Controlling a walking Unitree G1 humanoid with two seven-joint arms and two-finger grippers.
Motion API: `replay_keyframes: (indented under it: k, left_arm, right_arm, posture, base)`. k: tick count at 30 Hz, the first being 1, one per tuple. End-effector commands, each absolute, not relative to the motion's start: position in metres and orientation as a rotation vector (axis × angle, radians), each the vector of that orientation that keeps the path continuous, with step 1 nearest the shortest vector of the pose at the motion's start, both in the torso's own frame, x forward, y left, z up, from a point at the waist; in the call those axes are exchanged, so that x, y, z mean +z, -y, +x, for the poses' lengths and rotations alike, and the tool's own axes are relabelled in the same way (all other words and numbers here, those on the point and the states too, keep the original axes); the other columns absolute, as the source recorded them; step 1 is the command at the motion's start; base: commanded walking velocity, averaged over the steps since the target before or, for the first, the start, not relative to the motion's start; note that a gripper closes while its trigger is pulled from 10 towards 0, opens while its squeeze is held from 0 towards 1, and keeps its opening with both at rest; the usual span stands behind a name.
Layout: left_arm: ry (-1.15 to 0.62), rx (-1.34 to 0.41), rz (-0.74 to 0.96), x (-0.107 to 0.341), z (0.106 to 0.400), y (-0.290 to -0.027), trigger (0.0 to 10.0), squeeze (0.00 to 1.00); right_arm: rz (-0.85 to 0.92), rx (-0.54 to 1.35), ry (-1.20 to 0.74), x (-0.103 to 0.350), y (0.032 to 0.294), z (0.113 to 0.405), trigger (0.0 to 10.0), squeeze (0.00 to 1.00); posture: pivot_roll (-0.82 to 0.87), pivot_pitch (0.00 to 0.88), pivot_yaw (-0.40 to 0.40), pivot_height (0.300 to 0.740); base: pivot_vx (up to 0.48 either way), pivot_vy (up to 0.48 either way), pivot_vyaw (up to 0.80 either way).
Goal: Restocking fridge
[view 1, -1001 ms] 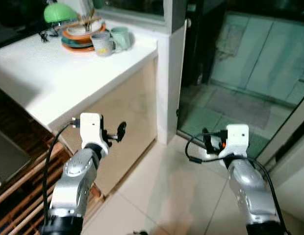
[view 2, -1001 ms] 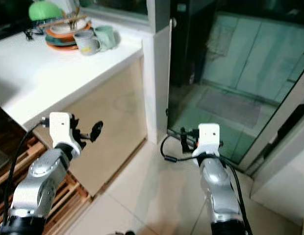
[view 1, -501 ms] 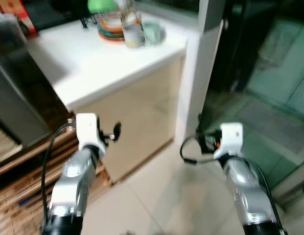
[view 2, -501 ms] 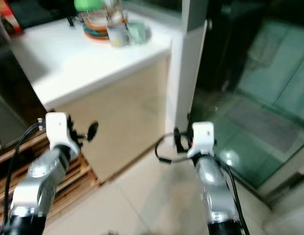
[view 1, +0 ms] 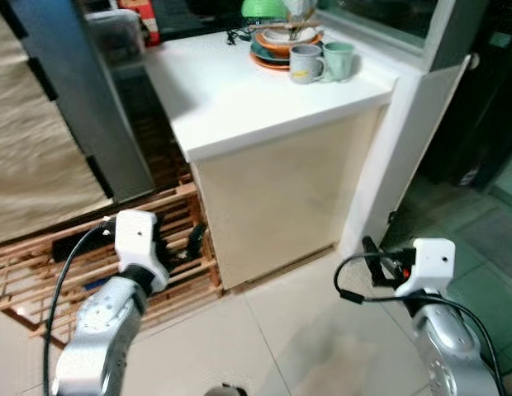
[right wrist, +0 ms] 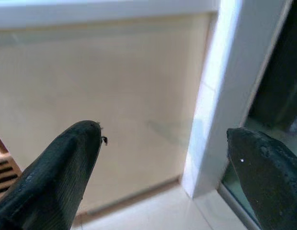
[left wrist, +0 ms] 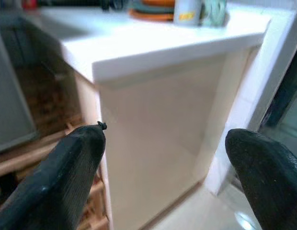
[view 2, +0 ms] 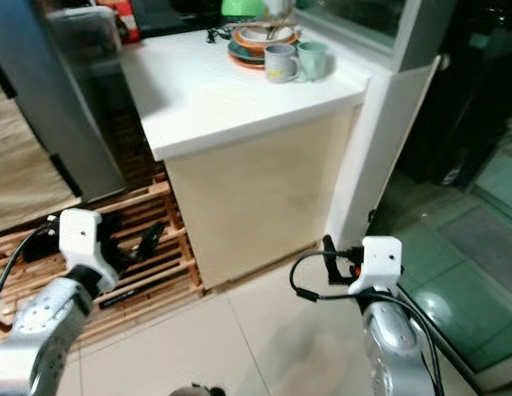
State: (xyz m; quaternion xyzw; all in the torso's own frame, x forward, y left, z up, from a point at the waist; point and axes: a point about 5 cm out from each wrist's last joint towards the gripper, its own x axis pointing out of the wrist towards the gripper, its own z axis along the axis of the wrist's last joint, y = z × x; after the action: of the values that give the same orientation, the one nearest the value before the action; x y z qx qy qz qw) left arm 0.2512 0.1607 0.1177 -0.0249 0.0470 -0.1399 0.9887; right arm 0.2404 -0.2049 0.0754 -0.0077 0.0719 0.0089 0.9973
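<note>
Left gripper [view 1: 192,241], spread and empty, hovers before slatted wooden racks [view 1: 41,264]; a glossy white worktop [view 1: 239,91] carries stacked plates [view 1: 277,51] and two mugs [view 1: 305,64]. Left wrist view: rounded black fingers [left wrist: 67,177] frame its beige cabinet side [left wrist: 153,120]. Right gripper [right wrist: 163,163] is likewise parted, empty. No fridge identifiable.

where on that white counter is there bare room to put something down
The near and middle stretch of the white counter is bare, from its front edge back to the mugs. The far corner is crowded: grey mug, green mug and stacked dishes.
</note>
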Motion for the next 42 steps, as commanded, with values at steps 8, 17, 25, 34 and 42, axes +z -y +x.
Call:
replay_keyframes:
  k: [8,17,25,34,42]
  left_arm:
    - [0.011,-0.134,0.198,0.125,0.254,-0.186,10.0,0.00]
    - [0.008,-0.115,0.049,0.119,0.258,-0.182,10.0,0.00]
    - [0.003,-0.123,0.030,0.117,0.265,-0.179,10.0,0.00]
    - [-0.036,-0.086,-0.035,0.111,0.272,-0.187,10.0,0.00]
    - [-0.062,-0.064,-0.082,0.107,0.277,-0.190,10.0,0.00]
  right_arm:
    - [-0.001,-0.002,-0.017,0.087,0.201,0.253,10.0,0.18]
    - [0.014,0.002,-0.046,0.078,0.196,0.256,10.0,0.28]
    - [0.004,-0.022,-0.075,0.073,0.199,0.260,10.0,0.21]
    - [0.029,-0.041,-0.072,0.073,0.200,0.262,10.0,0.18]
    - [0.038,-0.042,-0.081,0.071,0.199,0.261,10.0,0.18]
  posture:
    - [-0.01,0.000,0.045,0.740]
    - [-0.01,0.000,0.045,0.740]
    - [-0.02,0.000,0.048,0.740]
    - [-0.03,0.000,0.057,0.740]
    - [-0.03,0.000,0.059,0.740]
  base:
    - [0.000,0.000,0.64]
    - [0.000,0.000,0.70]
    - [0.000,0.000,0.62]
    - [0.000,0.238,0.00]
    - [0.000,0.437,0.00]
